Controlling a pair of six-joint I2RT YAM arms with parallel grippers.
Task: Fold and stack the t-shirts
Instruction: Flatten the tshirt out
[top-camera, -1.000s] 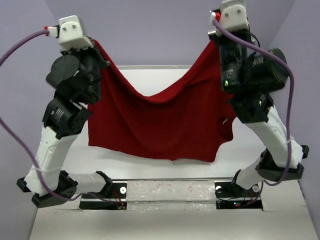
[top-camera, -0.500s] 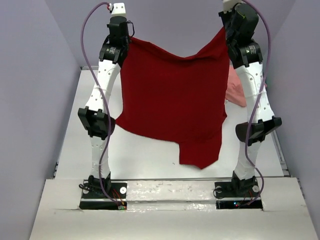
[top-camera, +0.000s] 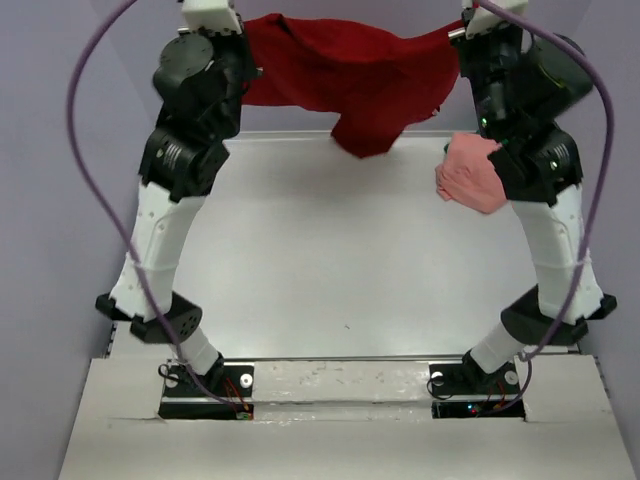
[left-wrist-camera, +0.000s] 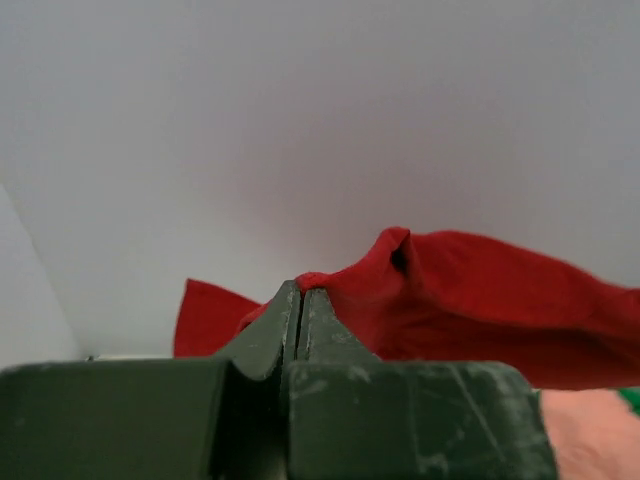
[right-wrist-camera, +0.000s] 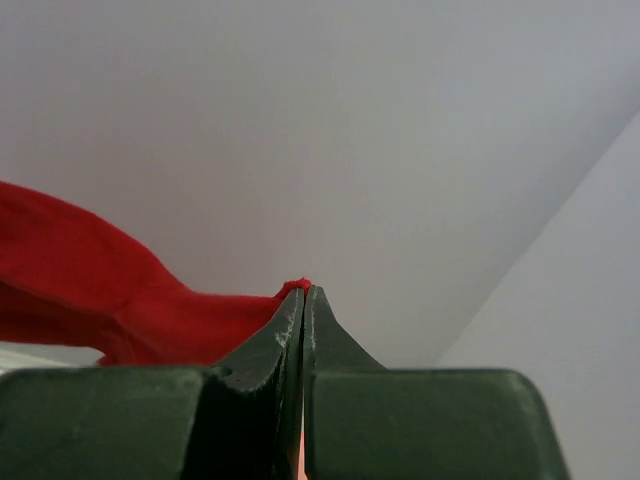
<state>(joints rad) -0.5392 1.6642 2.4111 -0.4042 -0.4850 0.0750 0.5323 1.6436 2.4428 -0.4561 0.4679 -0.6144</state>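
A dark red t-shirt (top-camera: 350, 70) hangs stretched between both arms high over the far end of the table, bunched with one part drooping at the middle. My left gripper (left-wrist-camera: 301, 290) is shut on one edge of it; the red cloth (left-wrist-camera: 480, 300) spreads off to the right of the jaws. My right gripper (right-wrist-camera: 303, 290) is shut on the other edge, with red cloth (right-wrist-camera: 90, 290) trailing to its left. A salmon pink t-shirt (top-camera: 472, 172) lies crumpled at the table's far right, partly behind the right arm. A sliver of green (left-wrist-camera: 631, 398) shows at the left wrist view's right edge.
The white table (top-camera: 340, 270) is boxed in by lilac walls (top-camera: 60, 220) on three sides. Both arm bases sit on the near rail (top-camera: 340, 385). A purple cable (top-camera: 90, 190) loops beside the left arm.
Both arms have swung the red t-shirt away from the near side toward the far wall. It hung as a long flat sheet before; now it is raised and bunched. The pink t-shirt has come into view.
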